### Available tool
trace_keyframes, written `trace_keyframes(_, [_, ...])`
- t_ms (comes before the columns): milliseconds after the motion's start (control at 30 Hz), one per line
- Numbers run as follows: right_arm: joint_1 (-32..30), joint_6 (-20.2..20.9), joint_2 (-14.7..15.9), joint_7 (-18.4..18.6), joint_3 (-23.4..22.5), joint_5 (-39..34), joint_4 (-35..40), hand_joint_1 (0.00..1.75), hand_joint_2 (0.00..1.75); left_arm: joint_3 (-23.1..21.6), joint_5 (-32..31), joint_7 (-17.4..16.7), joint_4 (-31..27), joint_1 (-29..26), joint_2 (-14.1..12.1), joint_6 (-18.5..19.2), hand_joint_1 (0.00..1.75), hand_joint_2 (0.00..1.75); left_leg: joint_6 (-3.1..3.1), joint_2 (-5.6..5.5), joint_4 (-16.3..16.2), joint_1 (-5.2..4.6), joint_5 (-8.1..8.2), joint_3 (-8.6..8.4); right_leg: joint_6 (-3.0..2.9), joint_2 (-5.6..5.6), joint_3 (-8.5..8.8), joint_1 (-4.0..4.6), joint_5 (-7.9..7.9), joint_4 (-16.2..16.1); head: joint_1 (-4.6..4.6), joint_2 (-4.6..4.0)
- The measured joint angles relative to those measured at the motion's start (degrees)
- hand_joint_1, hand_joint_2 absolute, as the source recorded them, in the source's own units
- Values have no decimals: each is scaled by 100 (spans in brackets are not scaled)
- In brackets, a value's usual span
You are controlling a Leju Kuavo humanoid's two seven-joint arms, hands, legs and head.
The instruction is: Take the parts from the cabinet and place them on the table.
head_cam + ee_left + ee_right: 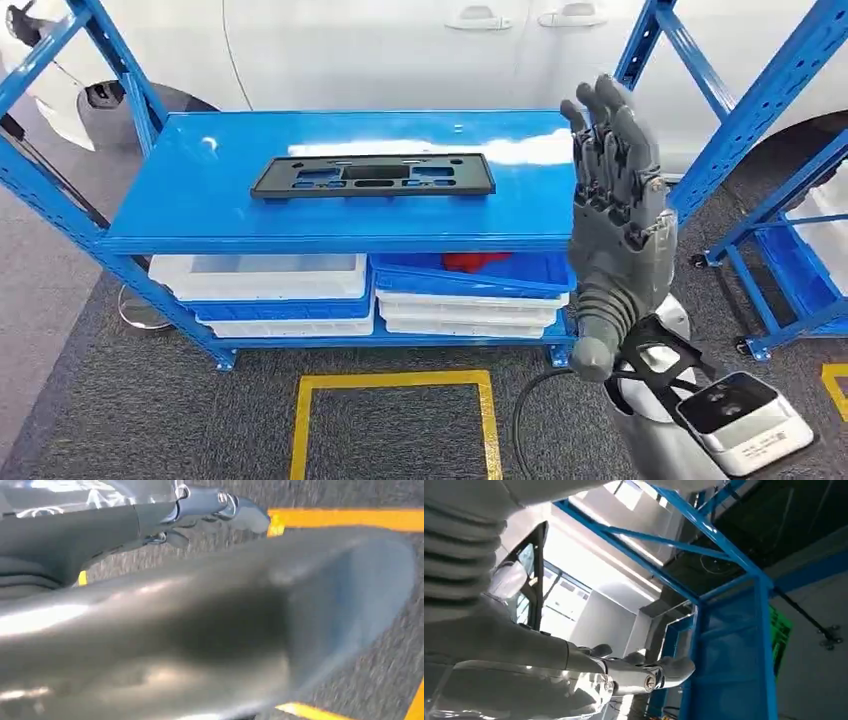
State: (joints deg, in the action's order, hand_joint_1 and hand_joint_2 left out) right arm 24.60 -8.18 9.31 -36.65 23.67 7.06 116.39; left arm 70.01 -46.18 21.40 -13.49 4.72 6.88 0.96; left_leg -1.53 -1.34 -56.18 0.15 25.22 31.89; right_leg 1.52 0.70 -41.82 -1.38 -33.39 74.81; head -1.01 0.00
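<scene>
Right hand [612, 190] raised at 3 o'clock, fingers straight, close together, holding nothing. Black part [373, 175] lies flat on blue shelf top [200, 190], 12 o'clock, untouched. Left hand: can't tell. Pickup not yet begun.

Grey ribbed right hand [618, 190], dark fingers, silver arm

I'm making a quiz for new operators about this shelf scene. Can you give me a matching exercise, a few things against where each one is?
Things:
1. flat black plastic plate part
2. white plastic bin
3. right robot hand
4. yellow tape square

Places:
A. on the grey carpet in front of the rack
B. raised by the shelf's right end, empty
C. on the blue metal top shelf
D. under the top shelf, left side

Pairs: 1-C, 2-D, 3-B, 4-A
</scene>
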Motion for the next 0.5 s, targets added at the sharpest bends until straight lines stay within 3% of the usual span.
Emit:
trace_keyframes(33, [-1,4,4,0,0,2,0,0,0,4,0,0,0,-2,0,9,0,0,-4,10,-13,-14,15,-4,1,-1,-114,1,56,125,0,0])
trace_keyframes(67, [-1,13,7,0,0,2,0,0,0,9,0,0,0,-2,2,13,0,0,-4,13,-31,-22,41,-19,-6,-1,-63,5,250,-50,0,0])
trace_keyframes(133, [2,20,35,0,0,6,0,0,0,15,2,0,2,-1,15,15,0,0,10,14,-77,-37,120,-77,-51,-3,385,13,809,-1013,4,0])
trace_keyframes(167, [6,37,44,0,0,-2,0,0,0,17,4,2,5,0,22,17,0,0,22,14,-101,-43,160,-93,-93,-16,594,22,983,-1444,4,0])
trace_keyframes(200, [9,55,50,2,0,-15,-2,0,0,24,6,2,16,0,39,17,0,0,55,15,-141,-76,203,-76,-122,-39,654,57,863,-1570,-2,0])
trace_keyframes(300, [12,120,50,15,4,-37,-7,0,0,35,28,9,20,10,44,22,0,0,142,15,-132,-58,264,-89,-168,-30,663,75,825,-1592,-7,0])
trace_keyframes(367, [33,166,59,81,7,-61,-11,0,0,37,39,24,24,24,35,31,0,0,210,33,-200,-53,322,-134,-214,-30,773,19,819,-1678,-2,0])
trace_keyframes(400, [50,196,59,83,7,-74,-13,0,0,37,39,35,24,32,35,33,0,0,245,49,-395,-54,411,-57,-244,-41,820,7,790,-1692,-46,0])
trace_keyframes(433, [72,212,59,103,7,-77,-20,0,0,39,39,37,28,40,37,33,0,0,282,56,-785,-28,577,150,-255,-49,856,4,769,-1693,-59,0])
trace_keyframes(467, [73,221,59,116,7,-88,-33,0,0,39,42,37,33,38,37,33,0,0,325,66,-1378,8,799,496,-259,-53,898,7,725,-1693,-61,2])
trace_keyframes(500, [70,221,59,125,9,-92,-46,0,0,42,46,37,35,30,39,33,0,0,351,72,-1793,32,890,771,-258,-52,930,7,689,-1692,-52,0])
